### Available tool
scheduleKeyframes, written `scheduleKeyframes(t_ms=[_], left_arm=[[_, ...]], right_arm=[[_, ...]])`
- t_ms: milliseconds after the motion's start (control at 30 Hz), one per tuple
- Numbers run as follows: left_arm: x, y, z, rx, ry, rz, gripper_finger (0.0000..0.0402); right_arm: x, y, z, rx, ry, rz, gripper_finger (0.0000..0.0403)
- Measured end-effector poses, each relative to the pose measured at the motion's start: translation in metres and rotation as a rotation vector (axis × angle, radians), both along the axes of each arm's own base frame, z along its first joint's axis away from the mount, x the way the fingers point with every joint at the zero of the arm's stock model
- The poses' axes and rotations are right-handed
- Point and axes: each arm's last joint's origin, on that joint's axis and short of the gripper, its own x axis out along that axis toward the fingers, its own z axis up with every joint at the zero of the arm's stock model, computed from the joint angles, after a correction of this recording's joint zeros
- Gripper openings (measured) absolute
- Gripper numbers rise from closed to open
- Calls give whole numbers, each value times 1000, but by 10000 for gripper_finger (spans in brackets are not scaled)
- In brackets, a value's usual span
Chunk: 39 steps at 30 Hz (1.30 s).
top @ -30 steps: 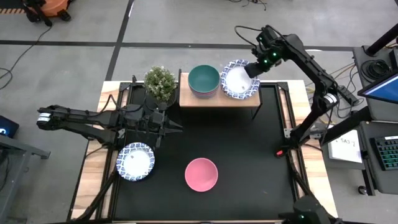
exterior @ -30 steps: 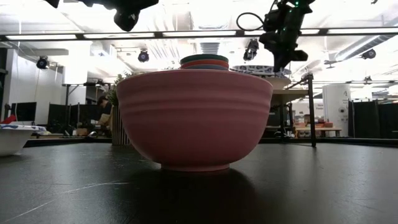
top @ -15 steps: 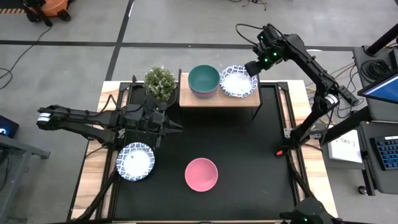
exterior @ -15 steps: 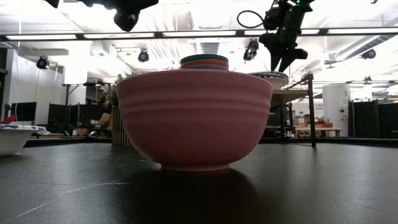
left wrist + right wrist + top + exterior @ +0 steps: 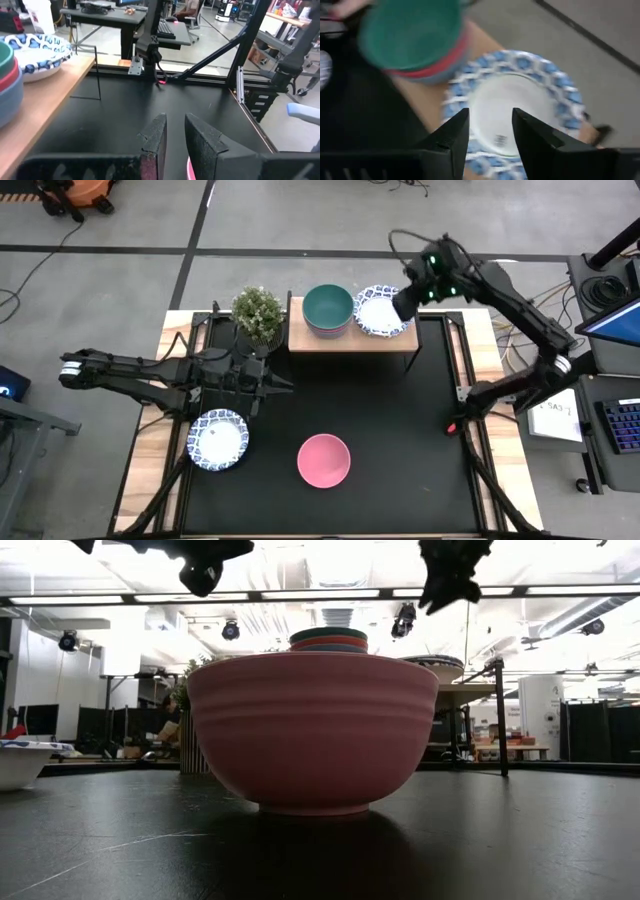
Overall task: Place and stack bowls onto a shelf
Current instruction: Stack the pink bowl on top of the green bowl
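While pink bowl [image 5: 313,733] hides shelf, right tool [image 5: 404,304] open, empty.

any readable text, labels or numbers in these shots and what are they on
None can be read.
Dark mark inside the blue-rimmed bowl on the shelf, seen from the right wrist: print of some kind, too blurred to read.
White sheet beside the table's right edge, high view: faint writing, too small to read.
Screens at the right edge, high view: nothing legible.
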Motion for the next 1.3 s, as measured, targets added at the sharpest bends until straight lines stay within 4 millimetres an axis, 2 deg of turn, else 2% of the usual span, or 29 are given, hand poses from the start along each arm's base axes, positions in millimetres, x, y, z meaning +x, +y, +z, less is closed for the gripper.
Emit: scheduleKeyframes(t_ms=[133, 300, 600, 767, 933, 1133, 1300], left_arm=[[0, 0, -1, -39, 8, 8, 52], [0, 0, -1, -69, 10, 14, 52], [0, -2, -1, -71, 12, 3, 52], [2, -4, -2, -71, 18, -7, 52], [15, -4, -10, -92, 27, -2, 52], [37, -5, -28, -155, 112, 18, 52], [59, -9, -32, -232, 252, -25, 61]], right_arm=[[3, 36, -7, -35, -69, 99, 118], [5, 76, -28, -39, -147, 222, 84], [7, 125, -78, -82, -222, 462, 32], [9, 143, -106, -144, -291, 577, 19], [6, 157, -130, -245, -337, 702, 18], [-6, 167, -142, -350, -395, 796, 18], [-18, 172, -145, -399, -422, 836, 18]])
